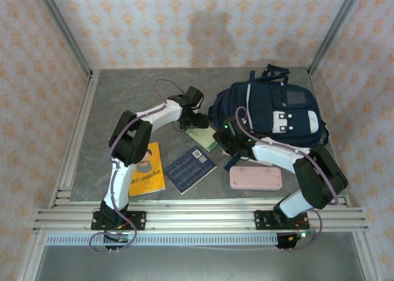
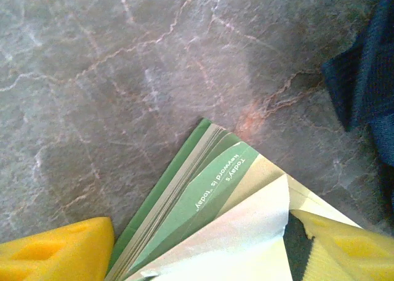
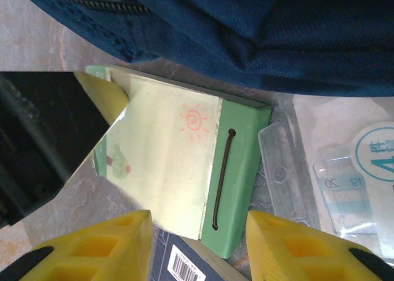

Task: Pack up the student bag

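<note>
Grey marbled tabletop (image 1: 129,96), and the student bag (image 1: 271,111) lies at its back right. Just beside it, a green notebook (image 3: 178,151) sits between both grippers: the left gripper (image 2: 200,225) is spread astride one corner, the right gripper (image 3: 198,219) spread over the spine edge. Best, I'd say, to pinch the whole thickness squarely so the cover doesn't peel.

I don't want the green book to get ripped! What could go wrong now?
1. The left tool and the right tool both straddle the same notebook. Pulling different ways might bend or tear it.
2. Its pages are fanned out and its cover is lifted at the left tool's corner, so a squeeze there could crease them.
3. The bag crowds the notebook's far edge, so the notebook may snag on the fabric.
</note>
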Controlling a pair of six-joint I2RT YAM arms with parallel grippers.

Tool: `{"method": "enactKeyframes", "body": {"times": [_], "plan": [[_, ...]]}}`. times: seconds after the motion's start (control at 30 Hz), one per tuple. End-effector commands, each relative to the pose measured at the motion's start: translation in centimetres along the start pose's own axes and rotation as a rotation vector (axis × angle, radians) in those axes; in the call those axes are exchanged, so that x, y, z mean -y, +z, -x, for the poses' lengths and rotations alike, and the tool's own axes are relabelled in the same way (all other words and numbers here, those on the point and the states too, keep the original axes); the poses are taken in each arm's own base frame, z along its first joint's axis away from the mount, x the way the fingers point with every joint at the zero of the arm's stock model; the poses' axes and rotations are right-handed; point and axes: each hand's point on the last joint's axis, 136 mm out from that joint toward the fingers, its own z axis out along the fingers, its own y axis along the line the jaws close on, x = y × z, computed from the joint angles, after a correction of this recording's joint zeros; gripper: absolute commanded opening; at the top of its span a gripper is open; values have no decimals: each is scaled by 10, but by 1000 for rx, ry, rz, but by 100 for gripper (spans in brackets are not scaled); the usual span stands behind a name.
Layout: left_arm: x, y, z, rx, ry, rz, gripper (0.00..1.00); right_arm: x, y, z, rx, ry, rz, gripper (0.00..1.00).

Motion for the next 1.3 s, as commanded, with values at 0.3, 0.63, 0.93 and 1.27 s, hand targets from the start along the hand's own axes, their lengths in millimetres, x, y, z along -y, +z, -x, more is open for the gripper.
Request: {"method": "enactKeyframes", "body": {"times": [0.3, 0.63, 0.93, 1.27], "plan": [[-8, -10, -10, -13, -6, 42, 74, 4, 28, -1, -18, 3, -64, 46], [-4, -9, -6, -11, 8, 26, 73, 13, 54, -3, -38, -17, -109, 52], [0, 0, -14, -52, 8, -4, 66, -54, 56, 0, -100, -38, 187, 54], [1, -4, -15, -54, 15, -10, 61, -105, 22, 2, -110, -113, 392, 54]]}}
